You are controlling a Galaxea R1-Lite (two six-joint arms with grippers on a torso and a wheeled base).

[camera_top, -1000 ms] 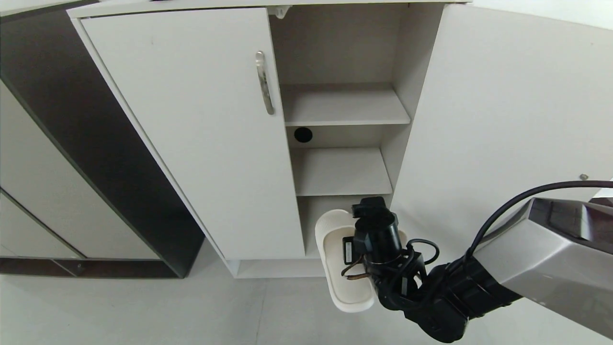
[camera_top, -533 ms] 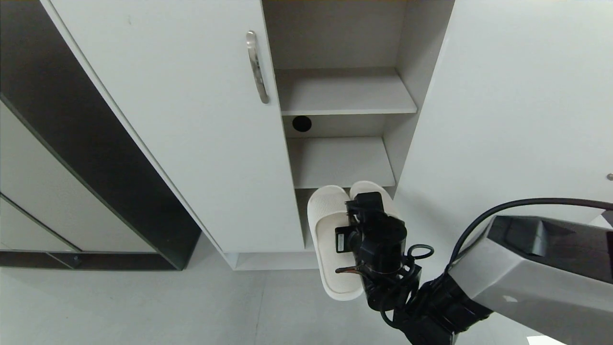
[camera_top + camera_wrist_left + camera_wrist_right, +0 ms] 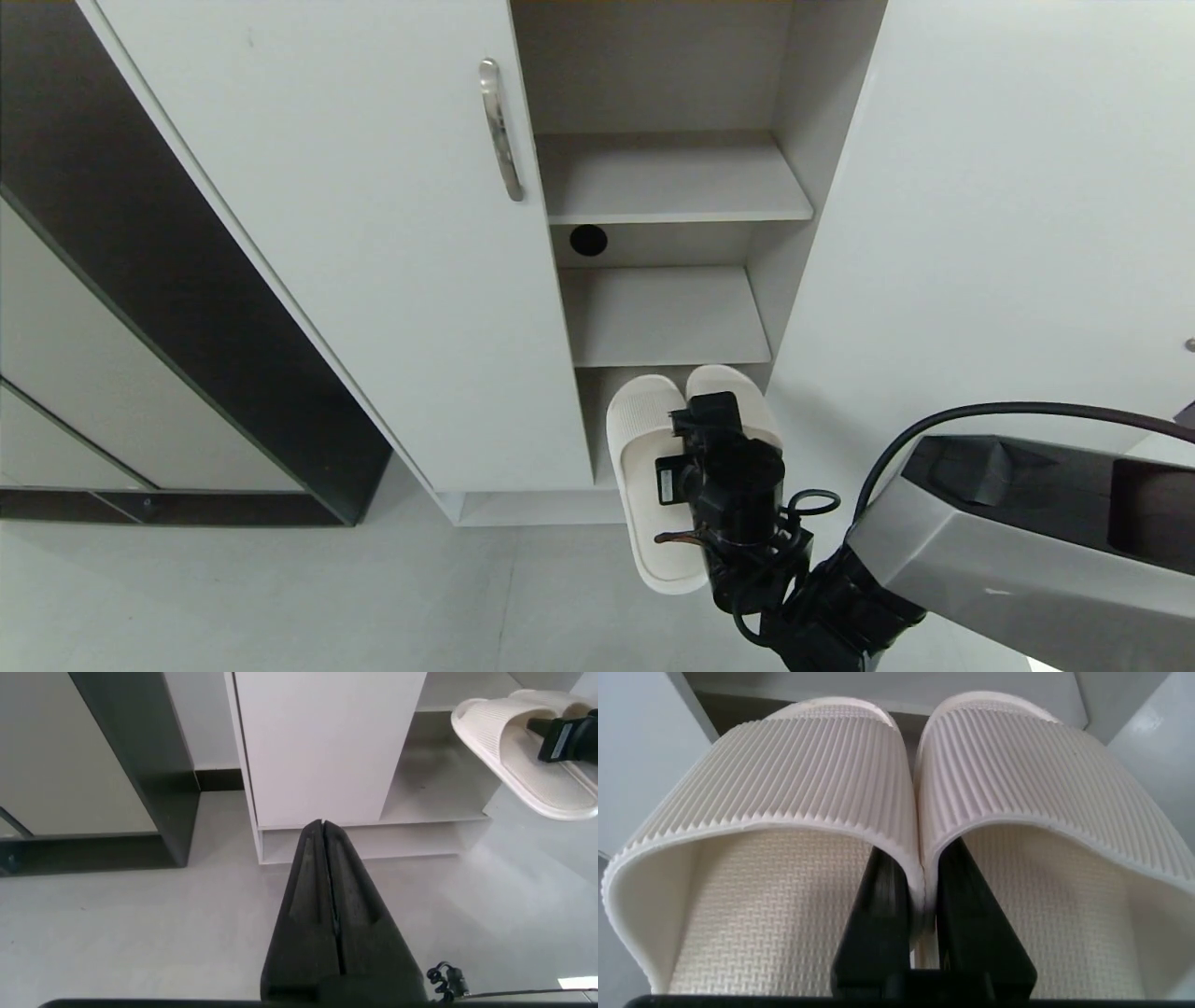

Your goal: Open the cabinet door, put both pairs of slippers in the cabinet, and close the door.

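The tall white cabinet stood with its broad right-hand door swung wide. Its left-hand door, which carries a slim metal bar handle, was shut. A dark panel ran beside the cabinet, and pale grey floor lay in front of it. Inside, the flat white middle shelf roofed the low bottom compartment.

The pair of cream ribbed foam slippers hung clear of the floor in front of that shelf. Their toes pointed at the shelf edge and their heels trailed outside. The right gripper held them side by side, with one finger inside each slipper. Together the fingers pinched the two adjoining inner walls.

The left gripper hung low over the floor before the shut door, its fingers pressed together on nothing.

The step in hand looked to be sliding this pair onto the middle shelf. To do it well, the arm would need to:

- keep the soles level and high enough that they pass over the middle shelf;
- keep the pair centred between the edge of the shut door and the cabinet's right wall;
- push deep enough that the heels clear the front lip, or the door could catch on them when it closes.

The grip is on soft foam at the inner walls only, so the outer edges could sag or twist. A slow, straight push would suit, and the fingers should open only once the soles rest on the shelf.
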